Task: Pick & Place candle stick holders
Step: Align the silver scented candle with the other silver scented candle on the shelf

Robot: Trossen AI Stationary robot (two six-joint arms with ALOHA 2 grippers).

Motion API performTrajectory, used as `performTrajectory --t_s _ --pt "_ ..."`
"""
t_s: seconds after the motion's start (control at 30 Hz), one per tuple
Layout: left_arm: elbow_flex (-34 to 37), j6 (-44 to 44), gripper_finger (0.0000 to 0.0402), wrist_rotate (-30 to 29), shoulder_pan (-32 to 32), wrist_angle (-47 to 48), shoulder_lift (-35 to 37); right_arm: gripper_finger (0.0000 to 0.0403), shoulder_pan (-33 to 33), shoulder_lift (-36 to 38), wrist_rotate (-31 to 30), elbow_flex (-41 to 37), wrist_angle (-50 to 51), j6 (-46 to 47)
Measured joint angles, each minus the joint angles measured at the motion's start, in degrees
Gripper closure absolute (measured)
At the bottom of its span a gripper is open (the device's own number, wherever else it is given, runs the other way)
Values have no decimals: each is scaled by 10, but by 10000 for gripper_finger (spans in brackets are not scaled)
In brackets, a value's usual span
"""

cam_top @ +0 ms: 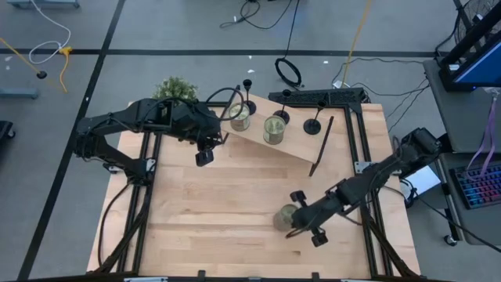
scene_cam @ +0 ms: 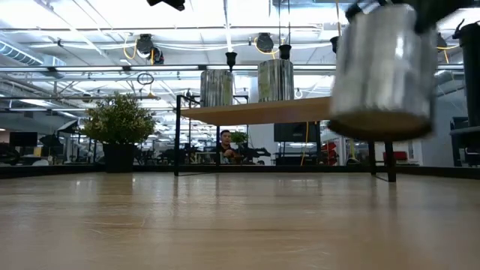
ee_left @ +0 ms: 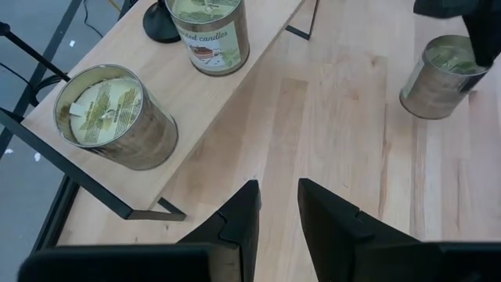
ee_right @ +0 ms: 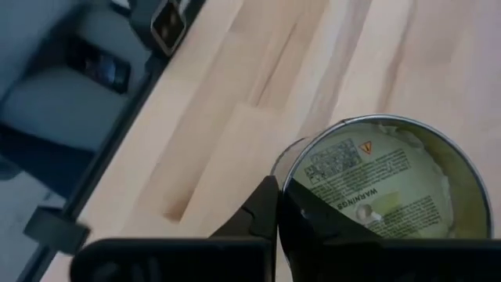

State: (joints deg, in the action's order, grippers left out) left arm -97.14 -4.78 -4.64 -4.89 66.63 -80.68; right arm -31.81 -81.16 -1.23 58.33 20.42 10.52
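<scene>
Three black candle stick holders stand on their round bases along the far edge of a raised wooden shelf. One base also shows in the left wrist view. Two greenish candle jars stand on the same shelf. My right gripper is shut on a third jar near the table's near right. My left gripper hovers open and empty over the table, just left of the shelf. My right gripper holds the third jar by its rim wall, one finger outside and the other inside the open top. The fingers come slanting down from the table's right. In the low view the jar hangs upright, clear of the table.
A potted plant stands at the far left corner. A thin dark leg frame holds up the shelf's right end. Black frame rails run along the table's sides. Bare wood lies between the shelf and the near edge.
</scene>
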Motion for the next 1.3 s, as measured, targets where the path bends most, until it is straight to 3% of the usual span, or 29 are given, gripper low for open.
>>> performTrajectory --t_s 0.2,0.63,0.8,1.3 --pt "0 0 304 0 0 0 0 401 45 18 -3 53 43 -81" --pt "0 4 304 0 0 0 0 402 214 18 -38 255 354 -157" --pt "0 19 304 0 0 0 0 402 275 20 -50 264 427 -141" --pt "0 20 304 0 0 0 0 402 388 31 -49 264 482 -123"
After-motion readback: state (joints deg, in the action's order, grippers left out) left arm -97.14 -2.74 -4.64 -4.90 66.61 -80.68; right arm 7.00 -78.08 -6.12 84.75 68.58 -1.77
